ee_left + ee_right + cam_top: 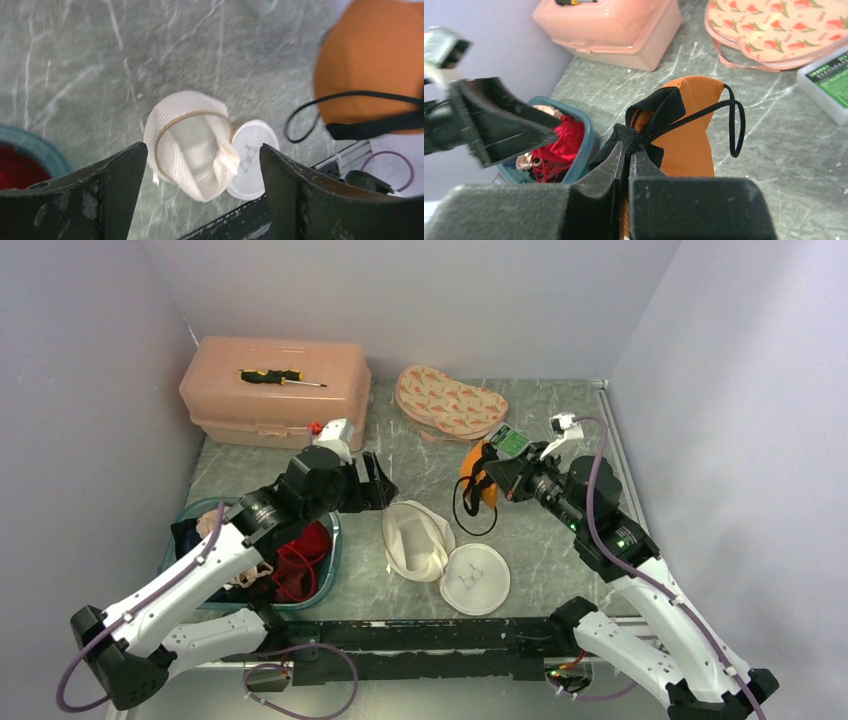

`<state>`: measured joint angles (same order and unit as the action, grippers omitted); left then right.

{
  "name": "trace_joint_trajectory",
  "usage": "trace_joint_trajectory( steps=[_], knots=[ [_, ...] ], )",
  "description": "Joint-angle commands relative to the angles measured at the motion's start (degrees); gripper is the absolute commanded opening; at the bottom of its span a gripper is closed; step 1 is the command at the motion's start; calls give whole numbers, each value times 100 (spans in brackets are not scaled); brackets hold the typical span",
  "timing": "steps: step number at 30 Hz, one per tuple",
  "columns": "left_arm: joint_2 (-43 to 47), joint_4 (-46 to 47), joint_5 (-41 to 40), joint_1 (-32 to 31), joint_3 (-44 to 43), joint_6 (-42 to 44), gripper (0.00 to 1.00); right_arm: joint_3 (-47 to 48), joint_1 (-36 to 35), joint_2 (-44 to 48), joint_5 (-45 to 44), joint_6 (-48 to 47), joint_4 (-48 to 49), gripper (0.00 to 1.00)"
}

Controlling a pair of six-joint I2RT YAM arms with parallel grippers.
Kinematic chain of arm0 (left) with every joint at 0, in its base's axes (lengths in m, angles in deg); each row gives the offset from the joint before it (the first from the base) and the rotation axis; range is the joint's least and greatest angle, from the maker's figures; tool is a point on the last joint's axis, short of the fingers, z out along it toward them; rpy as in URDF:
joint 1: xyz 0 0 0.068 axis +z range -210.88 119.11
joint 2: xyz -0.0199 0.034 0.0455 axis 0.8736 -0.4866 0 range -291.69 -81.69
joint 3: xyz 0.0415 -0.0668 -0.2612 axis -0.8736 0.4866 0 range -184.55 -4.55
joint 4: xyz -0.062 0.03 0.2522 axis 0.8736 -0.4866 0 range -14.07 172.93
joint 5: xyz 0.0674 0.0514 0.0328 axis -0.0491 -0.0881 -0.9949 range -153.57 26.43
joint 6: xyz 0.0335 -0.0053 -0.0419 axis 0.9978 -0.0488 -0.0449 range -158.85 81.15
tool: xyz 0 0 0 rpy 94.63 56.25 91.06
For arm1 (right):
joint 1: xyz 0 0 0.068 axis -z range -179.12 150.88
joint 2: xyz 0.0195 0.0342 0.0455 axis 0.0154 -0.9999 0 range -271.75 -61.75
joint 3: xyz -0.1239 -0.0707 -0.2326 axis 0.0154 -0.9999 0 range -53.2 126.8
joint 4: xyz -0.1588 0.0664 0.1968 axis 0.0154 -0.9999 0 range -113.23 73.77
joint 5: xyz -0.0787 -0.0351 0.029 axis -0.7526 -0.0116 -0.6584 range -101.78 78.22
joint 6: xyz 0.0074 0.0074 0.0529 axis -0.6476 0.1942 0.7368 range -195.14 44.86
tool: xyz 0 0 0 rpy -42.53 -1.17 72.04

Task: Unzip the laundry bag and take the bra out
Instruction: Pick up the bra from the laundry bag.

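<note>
Resting on the table, the laundry bag lies near spread left jaws; right jaws pinch cloth (689, 137).

You're getting soft, even light from overhead in the top view. The table (400, 430) is reading bright, the walls (400, 290) are washing out pale, and the arms are throwing only faint shadows. On your left wrist camera, the left fingers (120, 190) are showing dark and fuzzy up close, and the orange pouch (370, 55) is blurring at the right edge. On the right wrist camera, the right fingers (604, 175) are going out of focus too, while the pink box (614, 25) is staying fairly sharp.
</note>
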<state>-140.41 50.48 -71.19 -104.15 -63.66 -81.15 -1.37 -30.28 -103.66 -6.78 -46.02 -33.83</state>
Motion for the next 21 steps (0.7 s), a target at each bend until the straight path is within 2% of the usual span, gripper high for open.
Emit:
trace_joint_trajectory(
  steps=[1, 6, 12, 17, 21],
  knots=[
    [309, 1361, 389, -90, 171, 1117, 93, 301, 18, -210, -661, 468, 116, 0],
    [62, 2219, 575, -569, 99, 1901, 94, 225, 11, -432, -788, 1125, 331, 0],
    [-506, 3174, 86, -1536, -1, 2979, 94, 200, 11, -675, -800, 1695, 326, 0],
    [-1218, 3125, -608, -1997, -432, 3686, 94, 237, 13, -789, -752, 1964, 276, 0],
    [-1532, 3204, -936, -2115, -534, 3810, 94, 222, 13, -828, -647, 2151, 315, 0]
  ],
)
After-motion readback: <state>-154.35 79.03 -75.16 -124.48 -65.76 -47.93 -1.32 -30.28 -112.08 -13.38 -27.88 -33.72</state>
